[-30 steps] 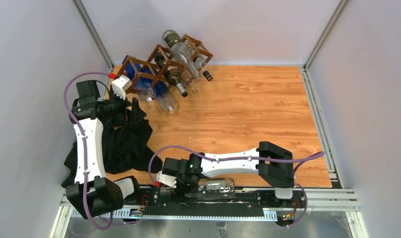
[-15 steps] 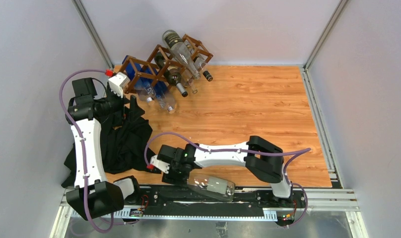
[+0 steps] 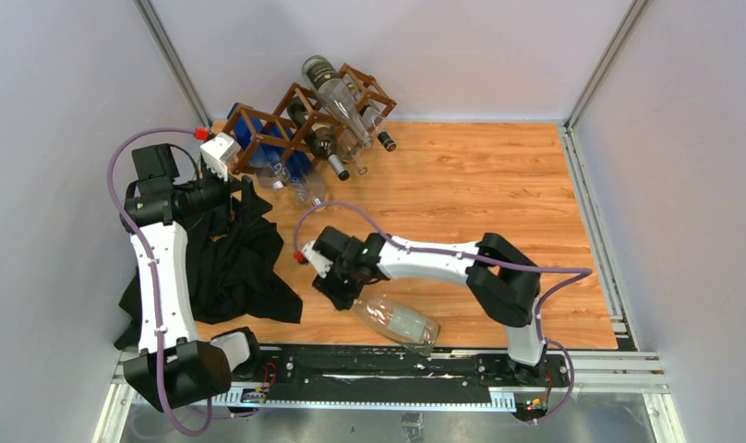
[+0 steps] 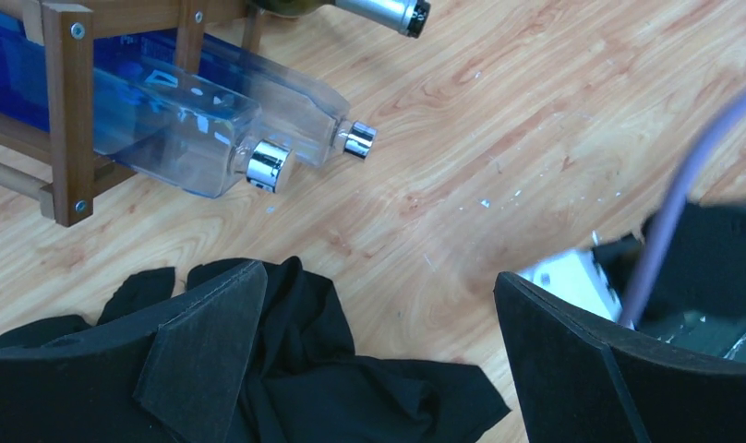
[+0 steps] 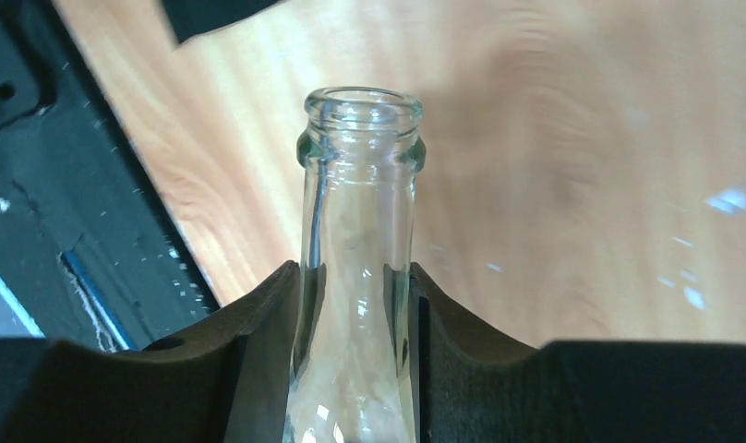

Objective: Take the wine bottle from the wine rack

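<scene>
I read right gripper [image 5: 358, 281] pinching the neck of the clear glass wine bottle [image 3: 402, 323]. It lies by the wooden table's [image 3: 480, 185] near edge, base pointing right, off the dark brown lattice wine rack [image 4: 66, 111] at the far-left corner. Left gripper [image 4: 379, 281] is spread and nearer the rack.

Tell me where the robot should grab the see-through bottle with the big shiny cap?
Grab the clear bottle just behind its shiny cap, coming from the front, cap side. That end pokes out of the wine rack; slats cage the rest.
</scene>
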Robot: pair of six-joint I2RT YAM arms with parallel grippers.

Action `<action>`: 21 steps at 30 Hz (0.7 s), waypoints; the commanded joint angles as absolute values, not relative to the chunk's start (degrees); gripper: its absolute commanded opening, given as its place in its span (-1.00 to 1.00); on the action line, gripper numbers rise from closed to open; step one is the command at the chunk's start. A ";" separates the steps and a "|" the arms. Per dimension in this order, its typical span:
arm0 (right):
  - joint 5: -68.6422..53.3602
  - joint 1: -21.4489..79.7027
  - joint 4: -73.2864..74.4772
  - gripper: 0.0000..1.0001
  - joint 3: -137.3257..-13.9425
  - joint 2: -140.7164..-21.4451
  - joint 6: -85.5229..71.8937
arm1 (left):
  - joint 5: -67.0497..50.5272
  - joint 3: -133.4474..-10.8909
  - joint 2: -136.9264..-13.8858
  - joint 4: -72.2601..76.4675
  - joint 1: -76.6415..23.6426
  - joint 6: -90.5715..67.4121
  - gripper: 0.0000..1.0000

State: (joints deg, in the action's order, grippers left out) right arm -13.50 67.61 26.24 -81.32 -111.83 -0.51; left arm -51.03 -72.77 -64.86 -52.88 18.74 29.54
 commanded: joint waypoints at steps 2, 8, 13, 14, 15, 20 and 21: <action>-11.97 60.21 19.00 -1.00 -79.56 -101.82 -5.86 | -55.83 -73.67 -63.51 -53.70 19.23 27.38 1.00; -5.77 54.83 10.88 -1.00 -77.03 -92.68 -12.92 | -60.93 -71.41 -63.59 -53.84 19.08 24.76 1.00; 0.88 53.53 4.36 -1.00 -74.68 -87.21 -16.60 | -60.94 -68.32 -62.75 -53.88 15.33 23.96 1.00; 2.47 53.47 2.84 -1.00 -74.08 -86.24 -17.39 | -60.14 -67.71 -62.63 -53.81 13.09 23.90 1.00; 3.47 53.45 1.50 -1.00 -73.50 -85.63 -18.14 | -59.30 -67.23 -62.49 -53.64 11.75 23.69 1.00; 7.66 53.43 -2.79 -1.00 -72.14 -83.29 -23.26 | -56.98 -63.89 -61.48 -47.09 4.68 15.97 1.00; 8.22 53.28 -3.56 -1.00 -71.90 -82.77 -24.39 | -56.22 -62.76 -61.10 -44.85 3.32 14.71 1.00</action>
State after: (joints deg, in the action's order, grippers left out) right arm 3.14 53.98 5.15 -72.49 -86.08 -18.11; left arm -58.24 -65.21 -62.98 -51.03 6.55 21.04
